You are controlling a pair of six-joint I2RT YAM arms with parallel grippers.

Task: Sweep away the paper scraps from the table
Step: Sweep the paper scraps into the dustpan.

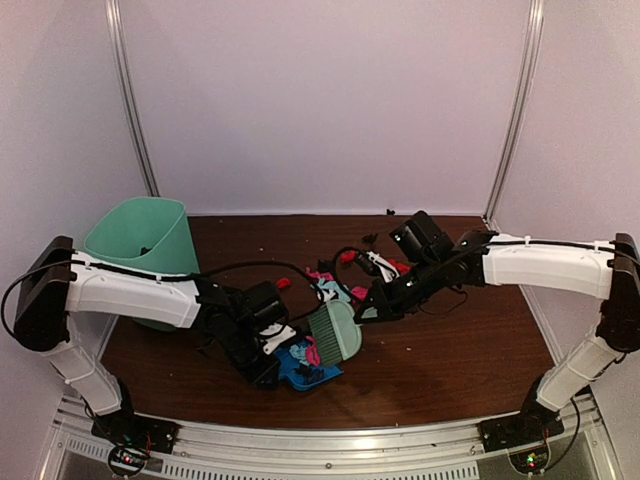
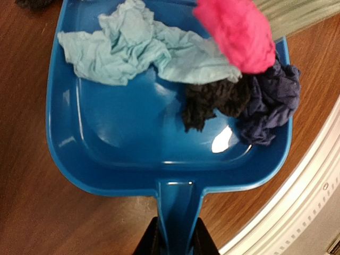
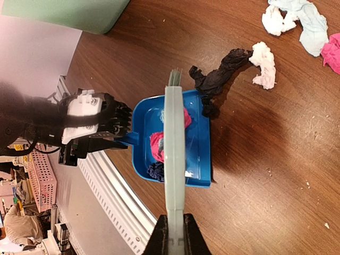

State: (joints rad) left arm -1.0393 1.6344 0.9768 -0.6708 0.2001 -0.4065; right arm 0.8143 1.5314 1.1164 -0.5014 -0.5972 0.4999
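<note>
My left gripper [image 2: 178, 241] is shut on the handle of the blue dustpan [image 2: 133, 138], which lies on the table [image 1: 450, 350] near its front edge. In the pan lie cyan [image 2: 127, 48], pink [image 2: 236, 34], black [image 2: 212, 101] and navy [image 2: 268, 103] paper scraps. My right gripper [image 3: 175, 236] is shut on the pale green hand brush [image 3: 174, 154], held over the dustpan [image 3: 196, 143]. Loose scraps lie past the pan: a black one [image 3: 218, 79], white ones [image 3: 264, 64] and a cyan one [image 3: 313, 26]. From above, the brush head [image 1: 333, 330] covers only part of the pan [image 1: 305, 370].
A mint-green bin [image 1: 140, 245] stands at the back left of the table. The silver metal frame edge [image 1: 330, 440] runs along the front. More red and pink scraps [image 1: 345, 262] lie mid-table near the right arm. Small dark bits [image 1: 390, 211] lie at the back edge.
</note>
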